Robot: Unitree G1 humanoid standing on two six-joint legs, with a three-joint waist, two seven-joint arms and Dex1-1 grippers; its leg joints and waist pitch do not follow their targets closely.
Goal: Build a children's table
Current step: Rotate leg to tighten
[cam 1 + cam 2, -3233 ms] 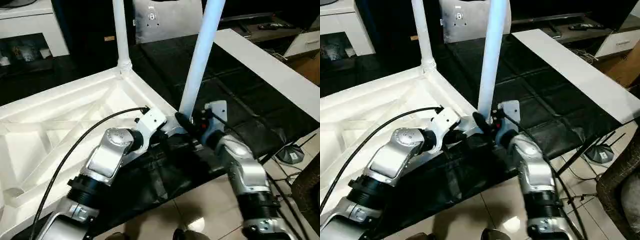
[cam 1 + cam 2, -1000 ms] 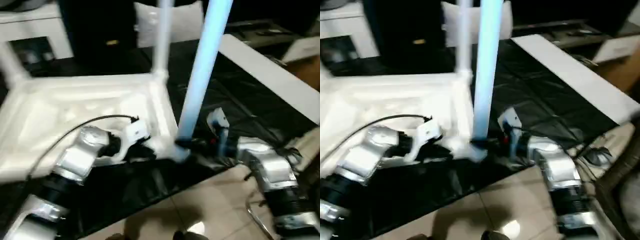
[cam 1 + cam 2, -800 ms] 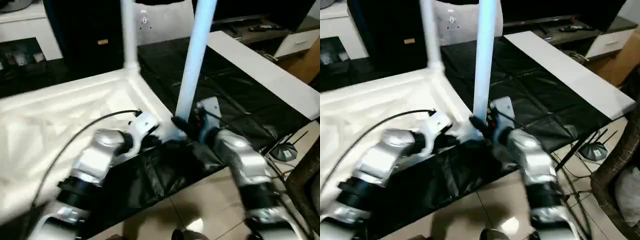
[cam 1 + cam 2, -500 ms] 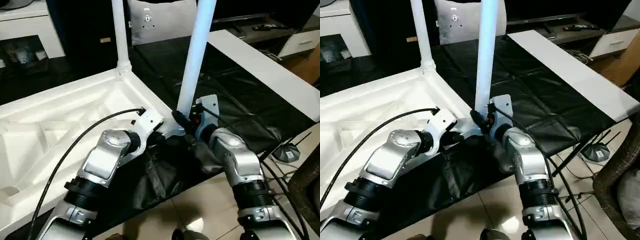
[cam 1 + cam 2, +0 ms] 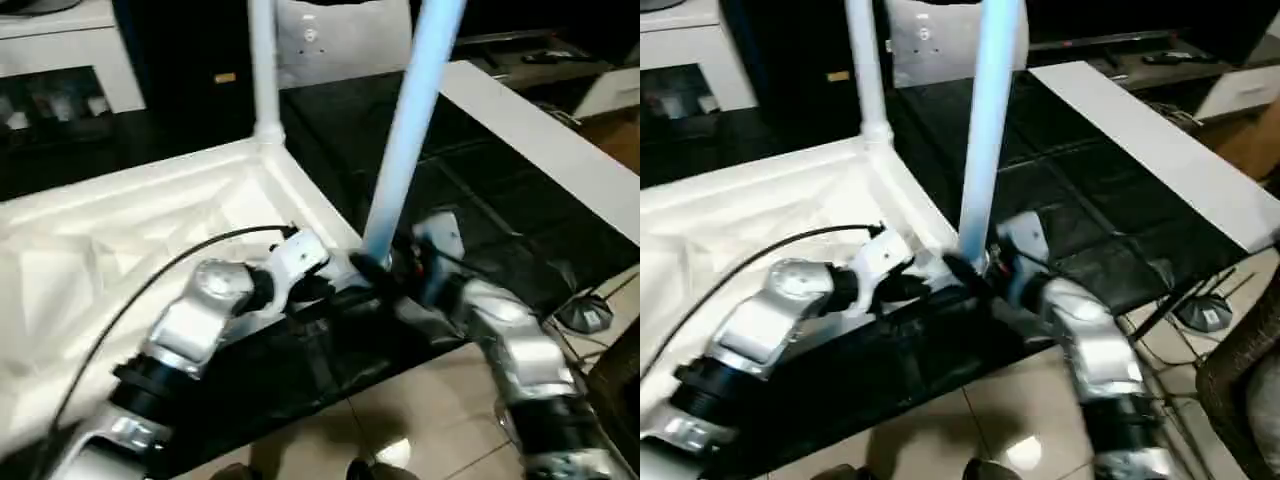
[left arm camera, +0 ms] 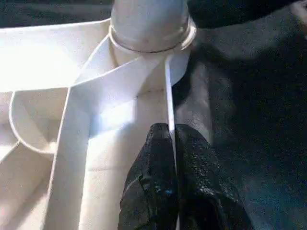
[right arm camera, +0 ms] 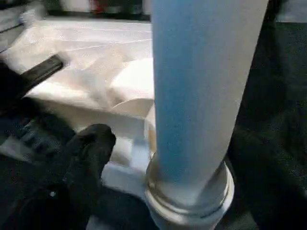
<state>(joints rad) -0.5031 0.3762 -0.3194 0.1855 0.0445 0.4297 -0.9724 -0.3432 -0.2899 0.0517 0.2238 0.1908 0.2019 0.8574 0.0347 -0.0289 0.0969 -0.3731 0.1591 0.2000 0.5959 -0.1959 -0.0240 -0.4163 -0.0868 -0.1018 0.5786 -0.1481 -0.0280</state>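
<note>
Children's table [image 5: 130, 230]: inverted on black-covered bench, ribbed underside up. Near leg [image 5: 405, 130] upright in near right corner socket [image 7: 192, 191]; far leg [image 5: 264, 70] upright in far corner socket.

Step in hand, by judgement: seating of near leg. To do well: top braced against shift, leg kept plumb, pressed or twisted fully home before release.

Left gripper [image 6: 171, 143]: fingers pinched shut on thin side wall [image 6: 169, 96] of top, just beside socket.

Right gripper [image 5: 975, 270]: at base of near leg; one black finger [image 7: 88, 153] standing apart from leg; jaws apparently spread, no hold evident.
</note>
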